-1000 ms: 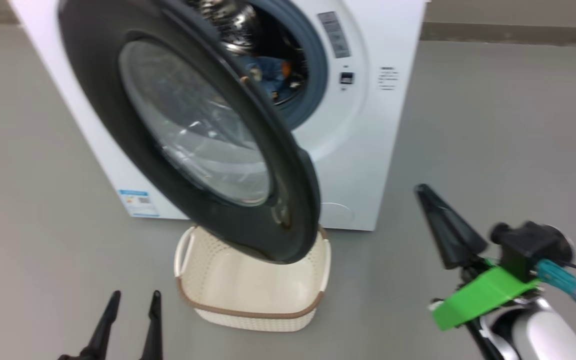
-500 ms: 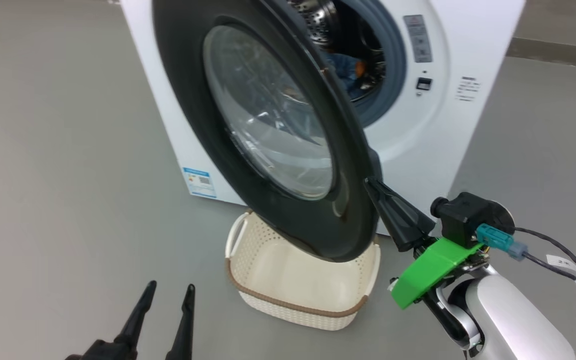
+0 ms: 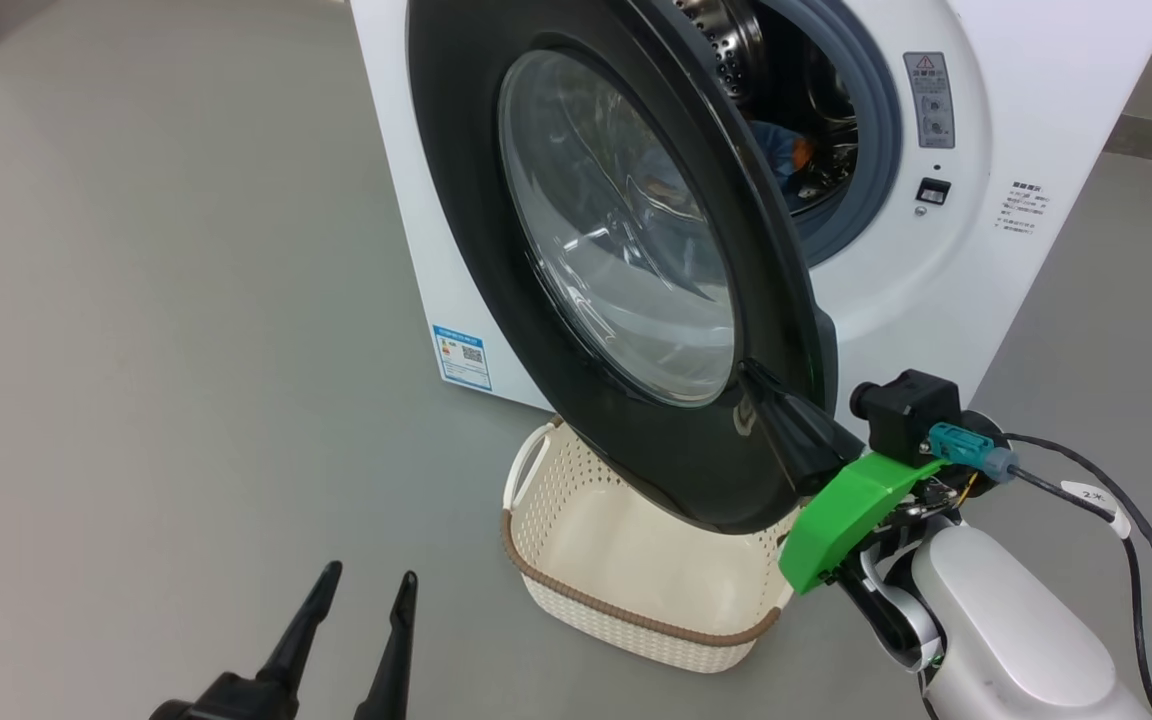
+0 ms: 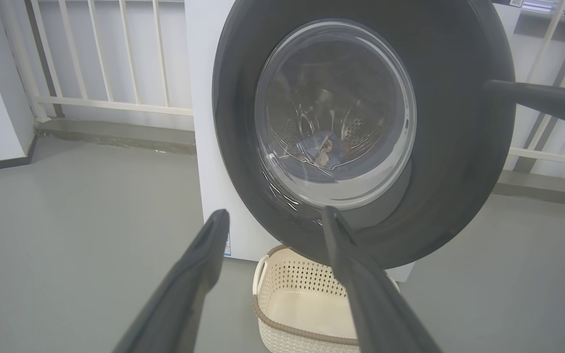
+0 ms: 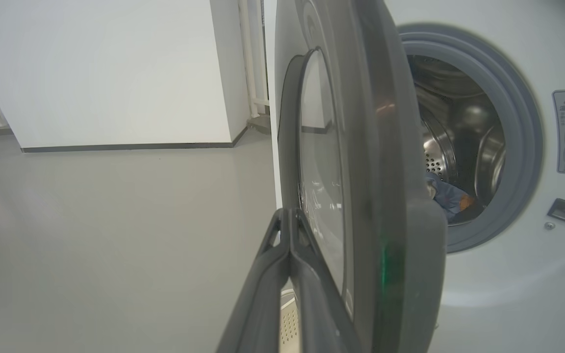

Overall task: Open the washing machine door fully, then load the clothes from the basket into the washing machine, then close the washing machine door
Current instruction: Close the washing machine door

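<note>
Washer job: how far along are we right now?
Done: the basket is empty and the clothes lie inside the machine. In hand: the right gripper, shut, sits against the door at its outer rim near the free edge, seemingly to push it closed; the left gripper hangs open and idle. Left: the door stands well open, so it has yet to be closed.
</note>
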{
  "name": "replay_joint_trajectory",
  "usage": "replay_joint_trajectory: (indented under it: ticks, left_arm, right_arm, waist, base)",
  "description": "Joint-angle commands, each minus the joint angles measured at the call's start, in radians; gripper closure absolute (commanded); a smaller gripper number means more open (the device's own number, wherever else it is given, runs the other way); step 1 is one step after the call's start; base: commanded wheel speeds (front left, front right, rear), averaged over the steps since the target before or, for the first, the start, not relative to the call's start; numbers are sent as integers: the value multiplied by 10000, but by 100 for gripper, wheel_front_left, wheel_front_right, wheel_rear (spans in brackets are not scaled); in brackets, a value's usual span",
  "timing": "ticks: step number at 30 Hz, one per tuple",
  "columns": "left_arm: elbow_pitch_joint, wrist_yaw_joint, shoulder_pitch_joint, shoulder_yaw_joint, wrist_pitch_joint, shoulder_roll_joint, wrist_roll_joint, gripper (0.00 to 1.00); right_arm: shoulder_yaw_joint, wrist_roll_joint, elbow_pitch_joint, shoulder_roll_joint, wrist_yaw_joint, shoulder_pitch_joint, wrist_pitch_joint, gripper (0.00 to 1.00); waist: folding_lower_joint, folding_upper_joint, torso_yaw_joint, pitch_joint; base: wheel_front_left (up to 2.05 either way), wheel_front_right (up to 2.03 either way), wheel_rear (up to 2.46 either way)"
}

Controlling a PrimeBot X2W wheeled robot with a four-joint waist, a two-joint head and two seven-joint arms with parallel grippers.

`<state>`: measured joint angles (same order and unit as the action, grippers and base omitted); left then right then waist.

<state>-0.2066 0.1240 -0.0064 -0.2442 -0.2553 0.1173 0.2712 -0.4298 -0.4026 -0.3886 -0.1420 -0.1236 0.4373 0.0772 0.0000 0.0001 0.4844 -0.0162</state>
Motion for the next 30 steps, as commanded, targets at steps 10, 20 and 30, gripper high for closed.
replay_joint_trajectory:
  ticks: [10,20,30]
  left_arm:
    - [136,55,-602,161,-64,216,131,0]
    - [167,61,-652,96,-64,217,136,0]
    - [226,64,-704,113,-64,118,79,0]
  right_arm:
    - [53,-329,-1060,0,-71,824,464,100]
    - [140,-446,-1759,-61,-71,1239,711,100]
    - [185,-561,-2189,-198,-71,1551,861,100]
  waist:
    - [0,-1,112,-53]
    - [0,-1,176,48]
    - [0,-1,276,272]
  base:
    - [0,0,0]
    - [0,0,0]
    - [0,0,0]
